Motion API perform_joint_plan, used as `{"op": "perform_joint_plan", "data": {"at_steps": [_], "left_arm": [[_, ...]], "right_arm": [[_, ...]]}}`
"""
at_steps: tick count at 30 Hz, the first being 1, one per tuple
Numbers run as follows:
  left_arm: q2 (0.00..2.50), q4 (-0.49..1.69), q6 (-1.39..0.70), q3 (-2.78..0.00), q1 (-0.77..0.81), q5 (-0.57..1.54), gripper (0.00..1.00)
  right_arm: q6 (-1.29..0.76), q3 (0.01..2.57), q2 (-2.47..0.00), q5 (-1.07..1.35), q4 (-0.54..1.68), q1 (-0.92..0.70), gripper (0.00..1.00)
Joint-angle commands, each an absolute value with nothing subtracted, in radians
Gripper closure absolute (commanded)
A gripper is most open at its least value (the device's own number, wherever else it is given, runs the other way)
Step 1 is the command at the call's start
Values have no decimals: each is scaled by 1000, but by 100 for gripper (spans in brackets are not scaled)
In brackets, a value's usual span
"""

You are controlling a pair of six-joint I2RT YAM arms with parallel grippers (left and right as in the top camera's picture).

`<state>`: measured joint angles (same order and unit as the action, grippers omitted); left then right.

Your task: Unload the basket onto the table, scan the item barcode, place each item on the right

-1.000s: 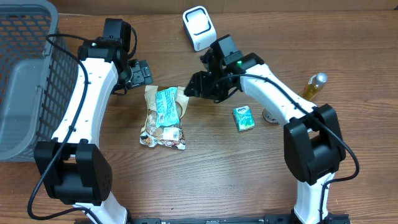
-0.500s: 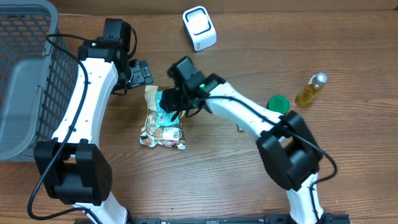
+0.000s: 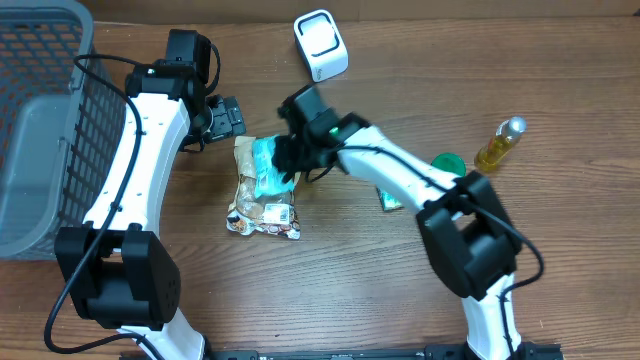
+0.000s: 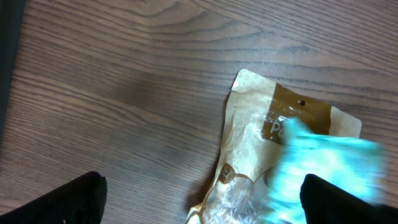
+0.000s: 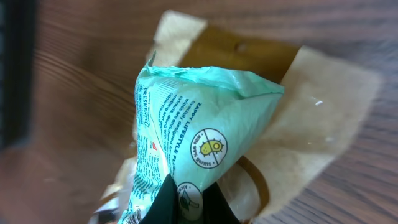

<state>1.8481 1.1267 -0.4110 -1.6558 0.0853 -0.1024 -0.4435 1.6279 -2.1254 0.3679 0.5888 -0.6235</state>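
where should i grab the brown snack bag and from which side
Take the brown bag by its flat top flap, the end with the hang hole, coming down from the far side with the open left claw. That strip looks thin and empty; the middle is lumpy and partly under the teal pack the right claw pinches.

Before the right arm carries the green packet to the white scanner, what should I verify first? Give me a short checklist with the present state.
1. Right jaws shut on the mint-green plastic packet: ok.
2. Packet lifted clear of the brown paper snack bag: cannot tell.
3. Barcode on packet visible: not ok, none seen.
4. White box-shaped scanner uncovered: ok.
5. Left jaws open, holding nothing: ok.
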Motion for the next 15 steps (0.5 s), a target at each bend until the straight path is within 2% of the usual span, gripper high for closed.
{"op": "perform_joint_plan", "data": {"at_steps": [1, 4, 9, 15], "left_arm": [[1835, 1125, -396, -1669, 94, -111, 0], [1834, 1125, -396, -1669, 94, -111, 1], [1834, 1125, -396, -1669, 94, -111, 0], [1835, 1125, -396, -1669, 94, -111, 0]], "right_arm": [[-438, 1639, -2019, 559, 599, -540, 96], [-437, 1637, -2022, 540, 714, -471, 96], [-438, 1611, -2022, 360, 857, -450, 96], [-455, 1501, -2022, 348, 850, -495, 96]]}}
